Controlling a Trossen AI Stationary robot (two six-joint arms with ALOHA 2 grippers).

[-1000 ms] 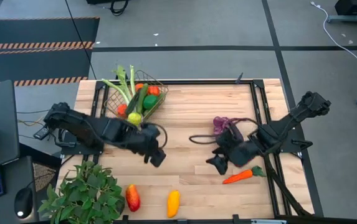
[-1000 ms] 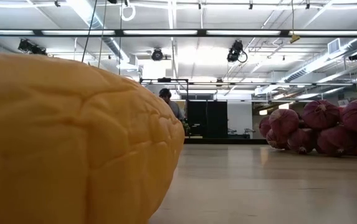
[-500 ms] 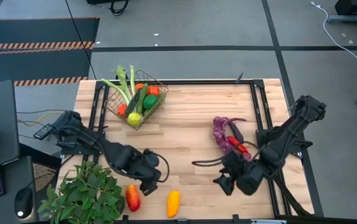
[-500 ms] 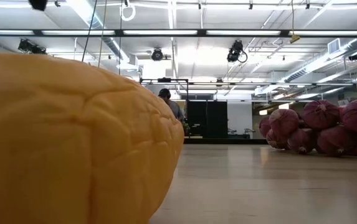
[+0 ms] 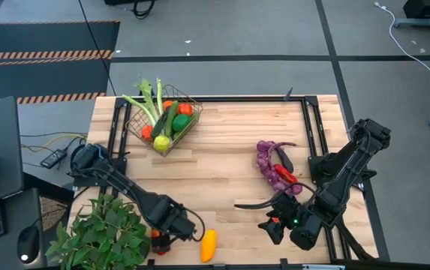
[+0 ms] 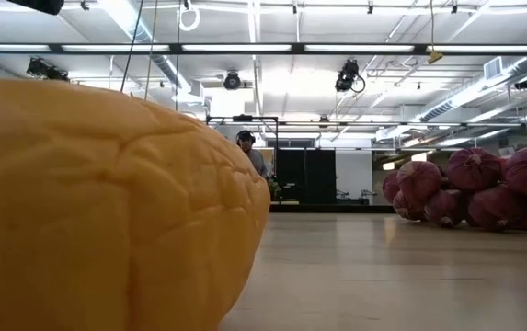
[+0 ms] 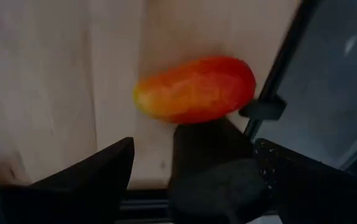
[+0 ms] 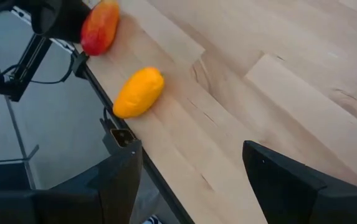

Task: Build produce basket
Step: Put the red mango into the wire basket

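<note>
Table [image 5: 222, 142]: pale wooden top, framed by dark rails.

Leafy green plant [image 5: 98, 232]: set at the near left corner of the table.

Basket [image 5: 186, 99]: dark wire mesh, placed at the far left of the table, tilted; celery stalks [image 5: 148, 101], a cucumber, an orange piece, a red piece and a yellow-green piece are held inside.

Left gripper [image 5: 163, 238]: lowered at the near edge, directly over the red-orange piece [image 7: 194, 90]; fingers are spread wide, nothing gripped (the piece lies on the wood just ahead of them, seen in the left wrist view).

Right gripper [image 5: 271, 227]: positioned low at the near right of the table; fingers are held apart, nothing between them.

Purple onions [image 5: 266, 161]: laid right of centre, with a small red piece [image 5: 286, 176] beside them.

Yellow piece [image 5: 208, 244]: laid at the near edge, between the two grippers, just beside the left one.
</note>
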